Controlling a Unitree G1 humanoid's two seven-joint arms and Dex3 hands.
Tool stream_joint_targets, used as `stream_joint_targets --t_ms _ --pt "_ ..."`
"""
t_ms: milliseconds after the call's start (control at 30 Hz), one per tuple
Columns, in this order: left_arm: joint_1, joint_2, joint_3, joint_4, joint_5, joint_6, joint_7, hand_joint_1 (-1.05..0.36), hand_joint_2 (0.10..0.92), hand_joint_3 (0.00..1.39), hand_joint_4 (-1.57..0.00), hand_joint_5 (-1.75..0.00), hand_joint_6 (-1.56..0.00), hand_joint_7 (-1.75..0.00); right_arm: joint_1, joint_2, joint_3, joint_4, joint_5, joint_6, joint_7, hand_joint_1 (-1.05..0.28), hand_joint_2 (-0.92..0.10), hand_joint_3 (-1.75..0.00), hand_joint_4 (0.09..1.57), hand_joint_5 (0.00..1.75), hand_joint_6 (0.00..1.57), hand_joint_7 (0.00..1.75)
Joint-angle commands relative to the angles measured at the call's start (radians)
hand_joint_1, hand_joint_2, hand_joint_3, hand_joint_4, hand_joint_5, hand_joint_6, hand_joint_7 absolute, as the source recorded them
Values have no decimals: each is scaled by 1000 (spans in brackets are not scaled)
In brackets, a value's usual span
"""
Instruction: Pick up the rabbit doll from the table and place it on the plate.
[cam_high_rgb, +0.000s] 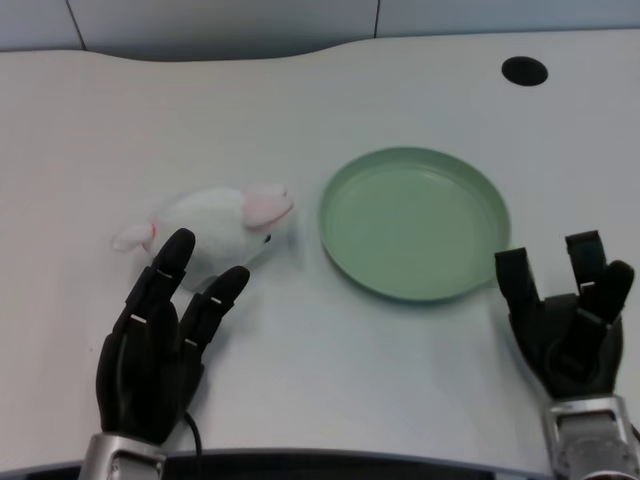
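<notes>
Left hand lies at the lower left of the white table, released, fingers spread and extended, holding nothing; its fingertips overlap the near edge of the rabbit doll, though actual contact cannot be confirmed. The doll lies on the table left of centre, long axis running roughly left to right, head with pink ear pointing right toward the plate, tail end left. It is white plush with a small dark eye. The green plate sits just beside it, apart.
</notes>
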Motion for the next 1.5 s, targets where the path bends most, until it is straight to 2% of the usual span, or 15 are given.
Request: stream_joint_targets --t_ms 33,100,233,333,433,500,567,633,767,867,967,1133,1233,1367,1500 --pt "43 -61 -5 -12 0 -2 6 -785 921 222 -318 -768 -430 -1 87 1 -5 -13 9 14 6 -572 -921 -148 767 1746 652 1616" --pt "44 -62 -5 -13 0 -5 7 -779 921 227 -317 -769 -427 0 101 2 -1 -33 10 20 -3 -580 -921 -132 759 1746 624 1666" --pt "37 -57 -6 -4 7 -12 14 -779 921 238 -315 -772 -427 -1 122 -5 3 -51 15 23 12 -581 -921 -154 743 1746 560 1720" --pt "33 -56 -6 -1 9 -20 15 -777 921 250 -319 -779 -430 -3 126 4 8 -64 12 9 6 -578 -921 -178 746 1746 550 1727" --pt "23 -48 -9 -3 35 -90 19 -751 921 268 -314 -774 -432 -3 124 10 9 -66 14 14 -7 -584 -921 -164 748 1746 549 1729" --pt "10 -28 -18 -8 75 -176 29 -766 921 222 -345 -611 -423 -3 118 11 10 -60 12 13 -14 -589 -921 -157 755 1746 563 1735" --pt "-13 17 -39 -6 139 -272 27 -784 921 233 -341 -506 -412 -1 113 13 13 -58 7 8 -33 -592 -921 -145 771 1746 591 1714" --pt "-44 76 -66 3 224 -379 42 -796 921 199 -371 -364 -424 -3 108 13 15 -51 5 5 -40 -585 -921 -151 779 1746 636 1646" --pt "-93 178 -118 27 414 -554 152 -836 921 85 -481 -155 -435 -1 100 11 19 -38 7 12 -41 -570 -921 -161 779 1746 653 1616" --pt "-162 276 -165 68 574 -686 247 -794 921 58 -466 -92 -413 -1 91 11 21 -23 5 3 -42 -571 -921 -159 788 1746 669 1603" --pt "-253 385 -217 112 812 -753 445 -812 916 33 -453 -54 -393 -1 86 11 22 -12 7 8 -35 -567 -921 -156 781 1746 670 1586" --pt "-361 505 -336 113 1203 -701 891 -882 917 13 -424 -16 -389 -4 88 15 21 -14 8 8 -46 -561 -921 -159 786 1746 673 1602" --pt "-422 545 -429 137 1339 -633 1089 -904 889 1 -428 -13 -396 -5 88 12 20 -10 9 9 -42 -560 -921 -163 785 1746 664 1613" --pt "-533 557 -584 234 1482 -505 1311 -877 842 0 -440 -14 -398 -4 90 19 17 -15 11 -4 -41 -566 -921 -175 785 1746 662 1627" --pt "-603 526 -696 346 1520 -396 1388 -862 832 4 -410 -1 -386 0 92 24 15 -21 15 -4 -41 -565 -921 -171 789 1746 658 1641"
